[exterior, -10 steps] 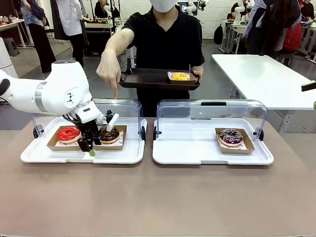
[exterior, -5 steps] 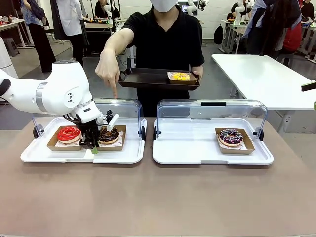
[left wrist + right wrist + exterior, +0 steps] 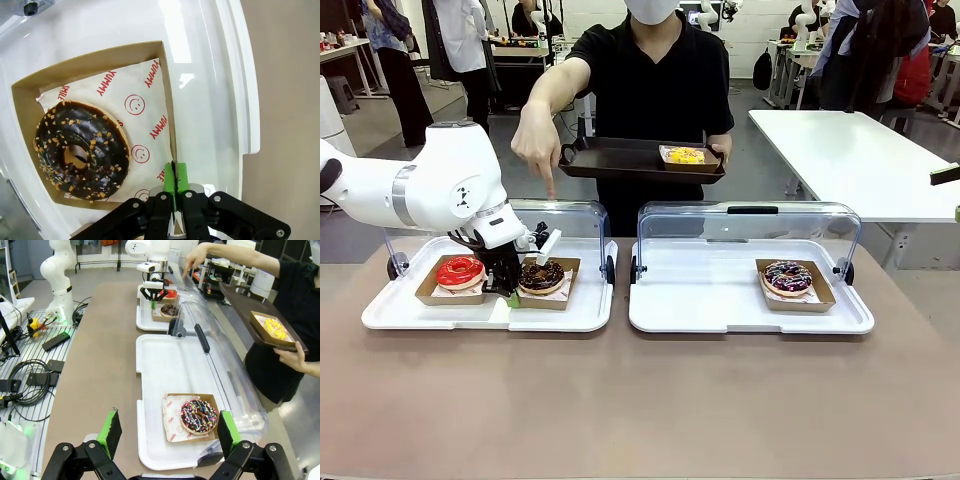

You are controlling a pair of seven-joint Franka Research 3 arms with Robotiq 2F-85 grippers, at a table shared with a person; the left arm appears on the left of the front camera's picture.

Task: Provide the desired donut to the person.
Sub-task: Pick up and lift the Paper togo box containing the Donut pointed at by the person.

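Observation:
A chocolate donut with nut crumbs lies in a brown cardboard box on the left white tray. My left gripper is shut on that box's near wall. In the left wrist view its green pads pinch the wall beside the donut. The person points a finger down over this donut and holds a dark tray carrying a yellow donut. My right gripper hangs open off to the right of a sprinkled donut.
A red donut sits in its own box just left of my left gripper. The sprinkled donut lies in the right white tray. Both trays have clear lids swung up at the back. Cables lie left of the table.
My left gripper's tips stayed at the chocolate donut's box and shut on its wall. The box has turned slightly. The person's pointing hand holds still.

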